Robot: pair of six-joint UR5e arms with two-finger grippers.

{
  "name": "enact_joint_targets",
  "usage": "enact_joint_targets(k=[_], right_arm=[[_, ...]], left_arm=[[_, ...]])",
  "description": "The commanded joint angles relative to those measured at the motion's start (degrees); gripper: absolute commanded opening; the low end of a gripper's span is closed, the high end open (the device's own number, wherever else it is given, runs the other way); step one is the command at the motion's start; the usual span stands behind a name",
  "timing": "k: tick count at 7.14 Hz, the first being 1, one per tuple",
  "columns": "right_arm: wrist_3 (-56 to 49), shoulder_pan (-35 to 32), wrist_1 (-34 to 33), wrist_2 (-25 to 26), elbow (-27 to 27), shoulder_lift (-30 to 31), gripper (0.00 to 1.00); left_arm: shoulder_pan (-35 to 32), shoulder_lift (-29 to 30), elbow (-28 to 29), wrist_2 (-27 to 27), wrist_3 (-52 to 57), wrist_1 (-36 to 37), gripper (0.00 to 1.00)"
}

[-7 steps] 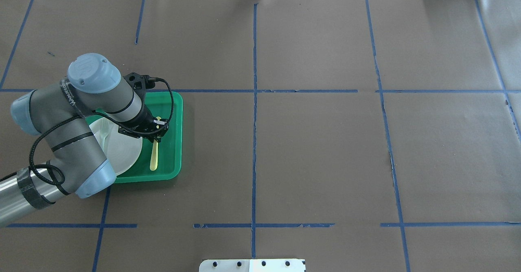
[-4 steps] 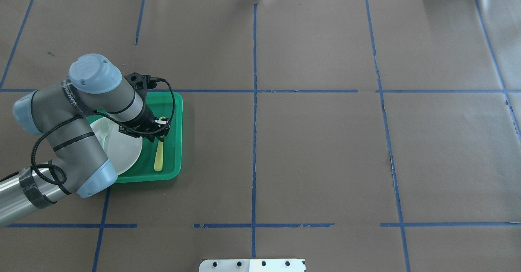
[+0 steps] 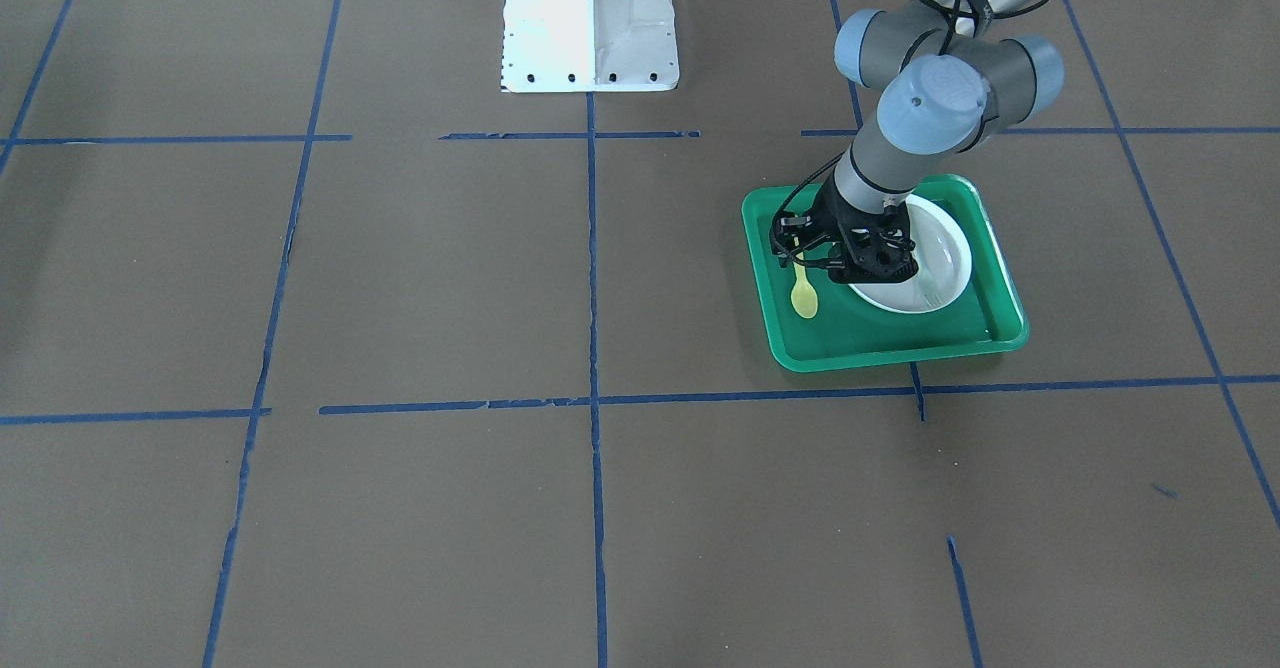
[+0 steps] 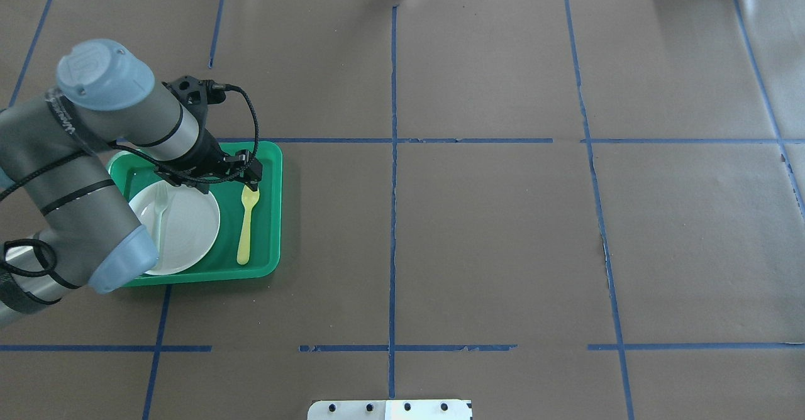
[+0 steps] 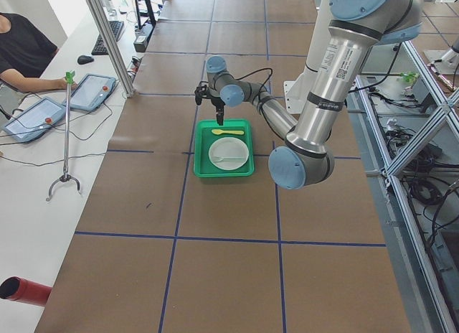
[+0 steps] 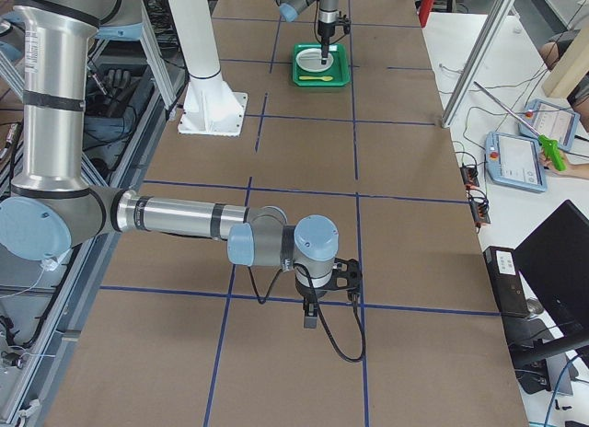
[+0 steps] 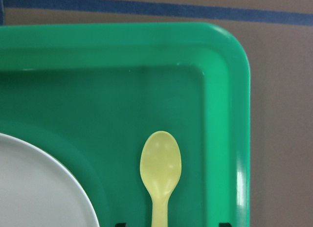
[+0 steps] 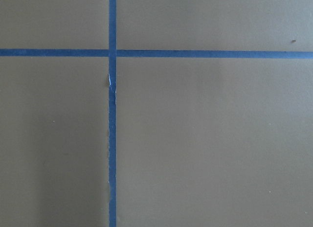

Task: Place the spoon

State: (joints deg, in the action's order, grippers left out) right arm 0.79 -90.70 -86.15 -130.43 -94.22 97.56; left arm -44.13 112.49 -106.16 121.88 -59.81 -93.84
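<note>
The yellow spoon (image 4: 246, 226) lies flat in the green tray (image 4: 277, 219), right of the white plate (image 4: 188, 231), bowl end away from me. My left gripper (image 4: 246, 180) hovers open just above the spoon's bowl end and holds nothing. In the left wrist view the spoon (image 7: 160, 163) rests on the tray floor (image 7: 225, 114) beside the plate (image 7: 39, 188). In the front view the spoon (image 3: 804, 296) lies free below the gripper. My right gripper (image 6: 311, 318) hangs over bare table far from the tray; I cannot tell if it is open or shut.
A pale grey-green fork (image 4: 161, 209) lies on the plate. The tray's raised rim (image 3: 880, 353) encloses plate and spoon. The white robot base plate (image 3: 590, 18) stands mid-table on my side. Brown paper with blue tape lines (image 4: 393, 219) covers the table.
My left gripper has let go of the spoon, risen and drawn back toward the tray's far side. The spoon now lies free and fully visible in the tray.
</note>
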Motion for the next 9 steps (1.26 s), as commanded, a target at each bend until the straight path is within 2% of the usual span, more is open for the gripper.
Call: enact_joint_targets(k=[1,2,5,9], right_arm=[[0.00,0.00,0.02,0.00,0.00,0.00,1.00],[0.00,0.00,-0.07,0.00,0.00,0.00,1.00],[0.00,0.00,-0.07,0.00,0.00,0.00,1.00],[0.00,0.00,-0.07,0.00,0.00,0.00,1.00]], left_arm=[[-8.30,0.36,-5.18,0.20,7.05,5.41,1.00],[-10.86,-0.68,-7.54,0.28,10.65,5.51,1.00],[-20.52,-11.37,-6.87,0.46,35.57,5.51,1.00],[-42.22,-22.55,6.02,8.61,64.57,5.51,1.00]])
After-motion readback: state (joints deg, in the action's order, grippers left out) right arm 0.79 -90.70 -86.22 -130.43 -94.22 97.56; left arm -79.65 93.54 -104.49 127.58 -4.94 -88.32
